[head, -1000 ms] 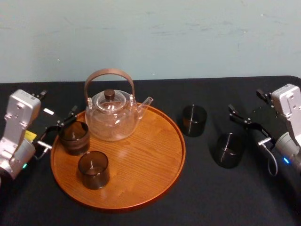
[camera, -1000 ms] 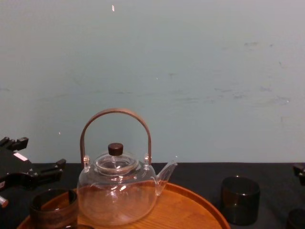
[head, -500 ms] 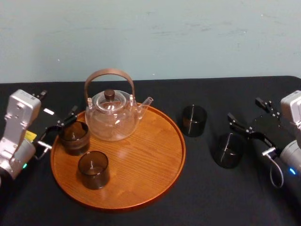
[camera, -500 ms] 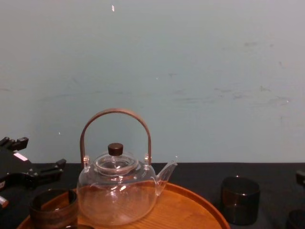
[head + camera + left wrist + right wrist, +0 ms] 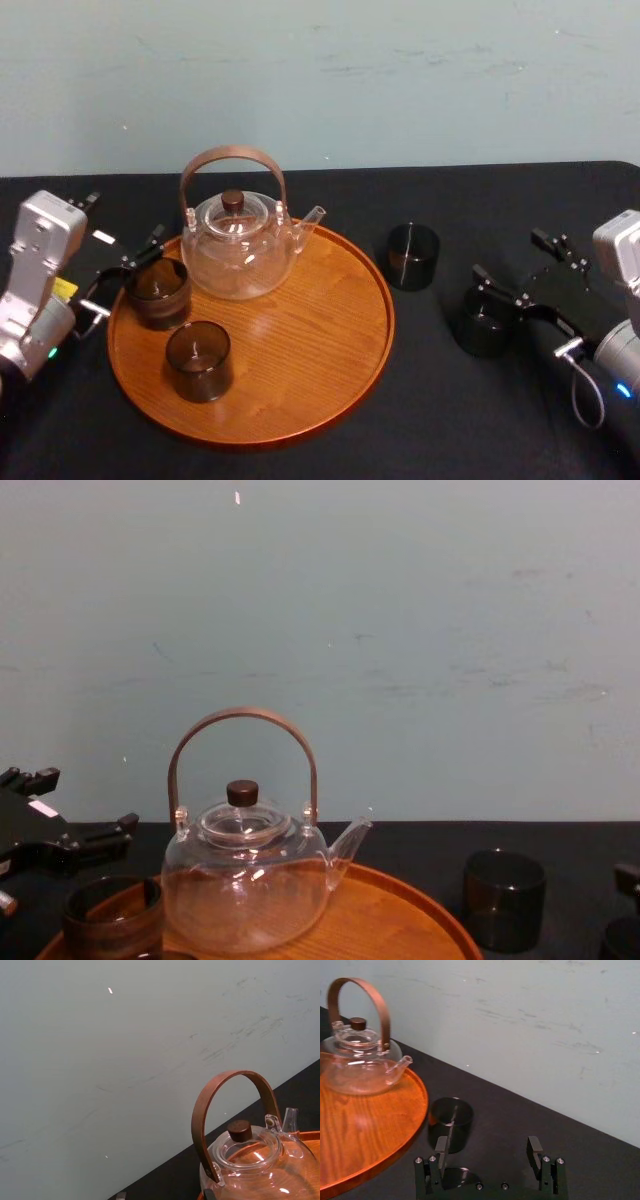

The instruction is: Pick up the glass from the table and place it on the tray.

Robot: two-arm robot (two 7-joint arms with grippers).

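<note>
**Head view.** The left gripper (image 5: 122, 272) sits low at the left edge of the tray (image 5: 320, 335), fingers apart, just beside the rear glass (image 5: 157, 292). The right gripper (image 5: 508, 258) reaches in low over the table (image 5: 440, 420) from the right, fingers apart. One finger lies across the top of the near glass (image 5: 482, 328); contact cannot be told. The tray holds the teapot (image 5: 240, 250) at the back, the rear glass to its left and the front glass (image 5: 199, 360) nearer the robot. The far glass (image 5: 412, 256) stands on the table just right of the tray. The near glass stands on the table farther right, clear of the tray. What the dark glasses contain cannot be made out.

**Left wrist view.** The teapot is cut off at the frame edge, with a sliver of the tray beside it.

**Right wrist view.** The fingers stand well apart, with bare table between them. The far glass stands beyond one finger, near the tray. A round rim low beside that finger is partly hidden.

**Chest view.** The left gripper is at the left, behind the rear glass. The near glass is cut off at the lower right corner.
</note>
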